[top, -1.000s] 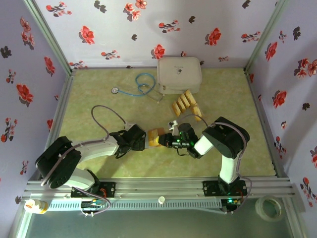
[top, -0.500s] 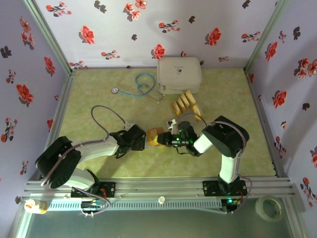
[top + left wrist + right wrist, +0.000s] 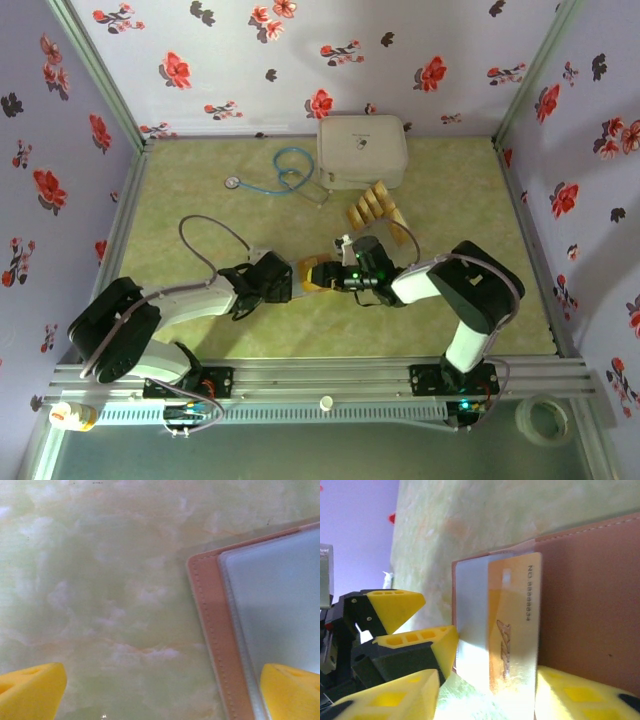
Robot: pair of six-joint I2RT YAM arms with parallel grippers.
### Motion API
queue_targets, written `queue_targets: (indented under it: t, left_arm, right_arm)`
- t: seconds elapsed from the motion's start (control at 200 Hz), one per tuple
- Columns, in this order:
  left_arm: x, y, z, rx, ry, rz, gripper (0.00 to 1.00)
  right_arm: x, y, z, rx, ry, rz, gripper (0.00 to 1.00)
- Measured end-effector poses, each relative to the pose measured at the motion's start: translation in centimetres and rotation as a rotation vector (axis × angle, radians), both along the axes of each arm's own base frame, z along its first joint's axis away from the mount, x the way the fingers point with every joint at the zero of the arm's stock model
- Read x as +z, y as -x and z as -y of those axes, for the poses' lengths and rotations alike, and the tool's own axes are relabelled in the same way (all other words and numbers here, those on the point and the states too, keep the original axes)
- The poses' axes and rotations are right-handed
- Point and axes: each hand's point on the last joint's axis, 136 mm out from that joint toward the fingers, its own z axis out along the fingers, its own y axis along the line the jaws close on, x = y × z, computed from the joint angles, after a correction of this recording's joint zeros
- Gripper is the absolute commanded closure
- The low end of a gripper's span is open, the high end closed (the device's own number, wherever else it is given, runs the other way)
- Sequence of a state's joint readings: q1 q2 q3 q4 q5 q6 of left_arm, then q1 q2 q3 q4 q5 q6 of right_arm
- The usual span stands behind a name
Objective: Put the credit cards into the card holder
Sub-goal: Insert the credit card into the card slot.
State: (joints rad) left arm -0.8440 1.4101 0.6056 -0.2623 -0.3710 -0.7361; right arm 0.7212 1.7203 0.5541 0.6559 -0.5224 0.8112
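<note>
Floral-papered walls (image 3: 300,60) enclose a pale green marbled table (image 3: 200,230).

1. Card holder. The card holder (image 3: 314,272) lies opened flat on the table, well in from the 6 o'clock edge and between the two grippers. In the left wrist view its reddish-brown stitched border (image 3: 207,630) and its pale grey-blue inside (image 3: 272,590) are shown at 3 o'clock.

2. Left gripper. The left gripper (image 3: 297,280) is placed at 9 o'clock of the card holder. Its jaws are spread fully wide and nothing is held. One yellow fingertip (image 3: 30,690) is over bare table, and the other is over the holder's inner sleeve.

3. Right gripper. The right gripper (image 3: 336,277) is placed at 3 o'clock of the card holder. In the right wrist view the right gripper (image 3: 487,700) is seen with its jaws partly parted. An inserted card (image 3: 515,620), golden-yellow, is tucked partway under the clear sleeve of the card holder (image 3: 590,595). Its near end lies between the parted fingers, and no clamping on it is seen.

4. Other items. A fanned row of credit cards (image 3: 372,205) lies at 1 o'clock of the card holder, well apart from it. A white case (image 3: 362,150) is set at the 12 o'clock edge. A blue stethoscope (image 3: 285,170) lies just beside the case at its 9 o'clock.
</note>
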Motion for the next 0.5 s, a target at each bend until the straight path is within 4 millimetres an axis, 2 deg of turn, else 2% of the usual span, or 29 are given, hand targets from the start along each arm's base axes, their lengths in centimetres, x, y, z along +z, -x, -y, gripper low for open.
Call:
queue_targets:
  t: [0.12, 0.5]
  left_arm:
    - [-0.7, 0.2, -1.5, 0.040, -0.020, -0.027, 0.01]
    - [-0.6, 0.1, -2.7, 0.081, -0.024, -0.042, 0.01]
  right_arm:
    - [0.0, -0.3, 0.8, -0.015, 0.069, 0.017, 0.39]
    - [0.1, -0.6, 2.9, -0.029, 0.265, 0.024, 0.31]
